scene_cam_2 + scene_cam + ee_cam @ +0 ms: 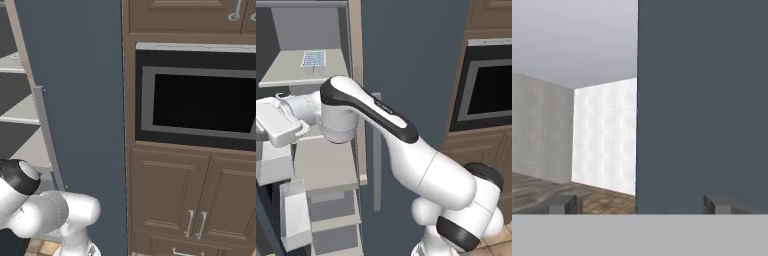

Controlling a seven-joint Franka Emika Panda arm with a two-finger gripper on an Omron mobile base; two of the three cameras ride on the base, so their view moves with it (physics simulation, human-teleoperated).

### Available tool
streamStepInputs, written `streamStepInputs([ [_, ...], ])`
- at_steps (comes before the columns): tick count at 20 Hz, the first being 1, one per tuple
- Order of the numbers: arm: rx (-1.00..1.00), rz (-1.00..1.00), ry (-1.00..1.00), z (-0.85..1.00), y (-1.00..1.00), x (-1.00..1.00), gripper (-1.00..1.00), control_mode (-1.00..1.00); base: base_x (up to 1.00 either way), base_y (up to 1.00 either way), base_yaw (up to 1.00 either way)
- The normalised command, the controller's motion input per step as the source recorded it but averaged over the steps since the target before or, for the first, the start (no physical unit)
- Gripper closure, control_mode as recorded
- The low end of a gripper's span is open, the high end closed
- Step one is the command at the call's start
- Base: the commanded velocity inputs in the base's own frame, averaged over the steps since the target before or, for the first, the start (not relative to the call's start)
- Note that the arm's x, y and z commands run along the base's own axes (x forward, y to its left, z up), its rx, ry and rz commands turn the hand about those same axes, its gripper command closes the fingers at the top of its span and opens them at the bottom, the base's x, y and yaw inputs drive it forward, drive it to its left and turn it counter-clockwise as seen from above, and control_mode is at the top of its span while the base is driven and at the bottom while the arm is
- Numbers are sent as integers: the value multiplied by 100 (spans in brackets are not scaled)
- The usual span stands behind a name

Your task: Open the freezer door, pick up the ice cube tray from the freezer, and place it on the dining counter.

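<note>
- Arm [406,150] rising from lower right of left base view, bent at a dark-trimmed elbow, forearm reaching left and up across the open freezer [316,125].
- Wrist and hand block [276,122] at far left of that view, level with the middle shelf [321,170], hand turned out to the left.
- Gripper [639,204] seen from the hand view: two dark finger tips [562,204] set wide apart at the bottom corners, jaws fully spread, nothing between them, nothing held.
- Ahead of the hand: slate-blue panel [702,100] covering the right half of the hand view, its vertical edge about midway between the tips; pale walls [604,135] and wood floor [542,192] to its left.
- Whether the panel is touched: cannot tell.
- Ice cube tray [313,59] lying flat on the upper freezer shelf [291,72], far side, above and right of the hand, well apart from it.
- White door bins [293,215] stacked at near left, below the hand.
- Plain slate-blue door [411,65] shut to the right of the open compartment, grey bar handle [376,150] on its left edge.
- Built-in oven [197,97] in brown cabinetry [190,195] further right.
- In right base view, arm base joints [45,212] at lower left, close beside the blue door.
</note>
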Motion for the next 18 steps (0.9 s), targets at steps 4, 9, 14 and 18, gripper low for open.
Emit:
streamStepInputs([
  [4,0,0,0,0,32,-32,-100,-100,0,0,0],
  [9,1,-12,0,16,-38,-18,-100,-100,0,0,0],
  [14,6,-17,0,12,-94,0,-100,-100,0,0,0],
  [18,18,-16,0,8,-100,0,-100,-100,0,0,0],
])
